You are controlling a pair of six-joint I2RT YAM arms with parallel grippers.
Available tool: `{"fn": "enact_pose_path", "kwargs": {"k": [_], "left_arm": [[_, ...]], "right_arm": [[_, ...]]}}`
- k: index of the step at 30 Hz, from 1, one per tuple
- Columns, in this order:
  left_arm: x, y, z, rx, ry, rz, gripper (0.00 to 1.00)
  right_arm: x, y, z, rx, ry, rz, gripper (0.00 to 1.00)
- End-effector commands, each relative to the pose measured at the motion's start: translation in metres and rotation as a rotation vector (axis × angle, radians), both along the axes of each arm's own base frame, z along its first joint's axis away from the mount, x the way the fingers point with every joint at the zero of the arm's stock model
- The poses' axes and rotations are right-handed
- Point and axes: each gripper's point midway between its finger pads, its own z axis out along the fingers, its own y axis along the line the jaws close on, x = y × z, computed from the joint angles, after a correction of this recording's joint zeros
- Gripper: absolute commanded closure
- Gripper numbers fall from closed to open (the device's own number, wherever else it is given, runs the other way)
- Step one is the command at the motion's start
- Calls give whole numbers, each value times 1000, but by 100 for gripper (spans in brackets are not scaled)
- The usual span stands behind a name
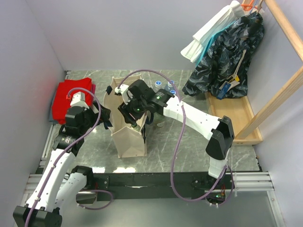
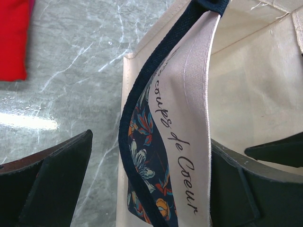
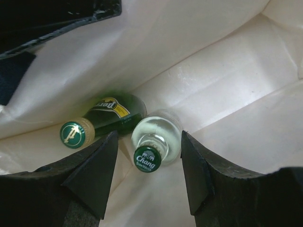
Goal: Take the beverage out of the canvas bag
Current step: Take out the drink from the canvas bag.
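Note:
The beige canvas bag [image 1: 130, 137] stands upright in the middle of the table. My left gripper [image 1: 107, 121] is at its left rim. In the left wrist view the bag's wall [image 2: 189, 123] and a navy strap [image 2: 142, 109] run between its open jaws; the left finger stands clear of the strap. My right gripper [image 1: 135, 115] reaches down inside the bag. In the right wrist view it [image 3: 149, 177] is open, straddling a clear Chang soda bottle [image 3: 156, 137] with a green cap. A green Perrier bottle [image 3: 111, 113] lies beside it on the bag floor.
A red folded cloth [image 1: 71, 97] lies at the far left and also shows in the left wrist view [image 2: 12, 38]. Bottle tops [image 1: 164, 85] show just to the right of the bag. A wooden rack [image 1: 241, 118] with hanging clothes [image 1: 227, 52] stands at the right.

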Motion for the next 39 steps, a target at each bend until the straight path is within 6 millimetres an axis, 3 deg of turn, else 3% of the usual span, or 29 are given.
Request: {"fn": "enact_pose_path", "kwargs": {"k": [1,24,39], "left_arm": [[3,0,17,7,-48,-2,4],[4,-2,16,1,-47,-10,4],[5,-3,14,3,-40,-13,4]], "right_arm": [[4,7,2,22,-9,-18,37],[4,-4,-23,-35,37,-47,35],[4,-11,-30,-64,52,-54,35]]}}
